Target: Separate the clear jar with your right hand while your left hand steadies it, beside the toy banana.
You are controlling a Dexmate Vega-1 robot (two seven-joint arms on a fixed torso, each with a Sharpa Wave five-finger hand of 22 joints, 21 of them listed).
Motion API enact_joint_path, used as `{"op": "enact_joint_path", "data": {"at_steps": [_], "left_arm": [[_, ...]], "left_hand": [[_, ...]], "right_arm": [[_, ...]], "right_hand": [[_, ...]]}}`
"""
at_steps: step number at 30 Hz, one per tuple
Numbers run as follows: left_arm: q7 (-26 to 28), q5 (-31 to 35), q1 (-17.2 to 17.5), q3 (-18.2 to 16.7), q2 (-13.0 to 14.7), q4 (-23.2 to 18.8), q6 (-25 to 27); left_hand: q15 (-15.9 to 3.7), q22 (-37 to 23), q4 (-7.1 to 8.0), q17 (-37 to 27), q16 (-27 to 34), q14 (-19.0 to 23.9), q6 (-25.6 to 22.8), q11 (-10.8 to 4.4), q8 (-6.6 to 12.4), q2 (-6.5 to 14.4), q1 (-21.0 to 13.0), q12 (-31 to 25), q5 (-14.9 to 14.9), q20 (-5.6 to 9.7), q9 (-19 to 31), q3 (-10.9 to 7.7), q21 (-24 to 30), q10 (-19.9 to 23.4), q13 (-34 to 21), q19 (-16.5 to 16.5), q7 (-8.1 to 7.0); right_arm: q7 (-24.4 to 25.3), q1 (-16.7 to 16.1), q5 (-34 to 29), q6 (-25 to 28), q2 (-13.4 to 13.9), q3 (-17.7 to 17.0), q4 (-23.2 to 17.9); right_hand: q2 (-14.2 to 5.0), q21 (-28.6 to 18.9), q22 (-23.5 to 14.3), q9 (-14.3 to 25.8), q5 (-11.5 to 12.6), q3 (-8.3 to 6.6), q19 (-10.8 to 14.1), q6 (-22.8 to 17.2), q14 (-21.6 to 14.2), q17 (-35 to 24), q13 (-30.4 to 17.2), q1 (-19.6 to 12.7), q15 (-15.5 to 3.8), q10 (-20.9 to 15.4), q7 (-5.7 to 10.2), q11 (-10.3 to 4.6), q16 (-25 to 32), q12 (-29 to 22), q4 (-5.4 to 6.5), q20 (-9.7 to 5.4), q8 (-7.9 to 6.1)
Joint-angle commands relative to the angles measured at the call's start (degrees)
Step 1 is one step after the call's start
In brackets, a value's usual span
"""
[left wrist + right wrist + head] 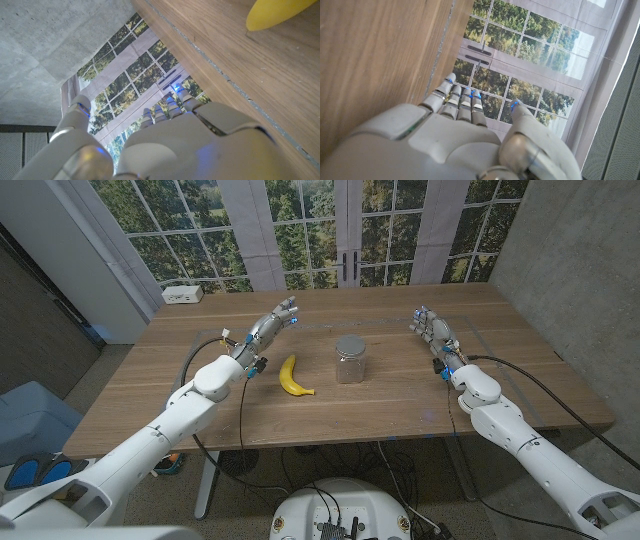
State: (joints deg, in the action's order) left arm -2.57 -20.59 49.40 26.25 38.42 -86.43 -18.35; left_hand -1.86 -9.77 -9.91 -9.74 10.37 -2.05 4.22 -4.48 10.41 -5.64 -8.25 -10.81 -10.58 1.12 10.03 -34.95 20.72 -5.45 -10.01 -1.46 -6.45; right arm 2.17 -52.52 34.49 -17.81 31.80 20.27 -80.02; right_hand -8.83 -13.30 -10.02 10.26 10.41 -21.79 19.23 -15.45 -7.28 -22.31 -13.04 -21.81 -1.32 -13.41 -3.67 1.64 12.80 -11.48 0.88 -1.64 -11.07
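Here, a wooden table (pixel 200 395) holds a clear jar (pixel 350 360), lid on, just beside a toy banana (pixel 293 376). The left hand (pixel 270 325) and right hand (pixel 432 330) hang apart from the jar, fingers extended, seemingly holding nothing. Reaching seems just begun; next, the left hand must grip the jar.

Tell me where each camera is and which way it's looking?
Head view: on the robot's head, looking down at the table, jar, banana, both arms.
Left wrist view: behind the left hand, facing the windows; shares the banana.
Right wrist view: behind the right hand, facing the windows.
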Motion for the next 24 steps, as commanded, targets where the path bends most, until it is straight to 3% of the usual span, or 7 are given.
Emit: {"op": "enact_joint_path", "data": {"at_steps": [1, 24], "left_arm": [[-2.57, 1.61, -0.14, 0.95, 2.09, -1.44, 0.57], [-3.21, 7.50, 0.79, 2.33, 5.24, -5.06, 0.80]], "left_hand": [[-1.00, -0.06, -0.42, -0.23, -0.04, -0.31, 0.77, 0.23, -0.09, -0.53, -0.70, 0.06, 0.19, -0.28, 0.11, -0.11, -0.20, -0.54, -0.33, -0.23, -0.18], [-0.81, -0.11, -0.55, -0.29, -0.07, -1.04, 1.76, 1.20, 0.18, -2.06, -2.03, -0.04, 0.19, -0.99, 0.21, 0.35, -1.20, -1.30, -0.42, -0.53, -0.95]], "right_arm": [[2.21, -1.47, -1.21, 0.62, 0.75, -0.17, -2.74], [4.94, -4.99, -2.68, 0.17, 1.83, -0.98, -7.08]], "right_hand": [[0.10, 0.27, -0.07, 0.30, 0.02, -0.13, 0.70, -0.35, -0.48, 0.02, -0.06, -0.59, -0.11, -0.66, -0.22, 0.04, 0.15, -0.33, -0.44, 0.14, -0.18], [0.08, 0.49, -0.09, 0.31, -0.04, -0.12, 0.82, -0.42, -0.48, 0.30, 0.14, -0.61, -0.06, -0.66, -0.31, -0.01, 0.11, -0.29, -1.26, 0.18, -0.16]]}}
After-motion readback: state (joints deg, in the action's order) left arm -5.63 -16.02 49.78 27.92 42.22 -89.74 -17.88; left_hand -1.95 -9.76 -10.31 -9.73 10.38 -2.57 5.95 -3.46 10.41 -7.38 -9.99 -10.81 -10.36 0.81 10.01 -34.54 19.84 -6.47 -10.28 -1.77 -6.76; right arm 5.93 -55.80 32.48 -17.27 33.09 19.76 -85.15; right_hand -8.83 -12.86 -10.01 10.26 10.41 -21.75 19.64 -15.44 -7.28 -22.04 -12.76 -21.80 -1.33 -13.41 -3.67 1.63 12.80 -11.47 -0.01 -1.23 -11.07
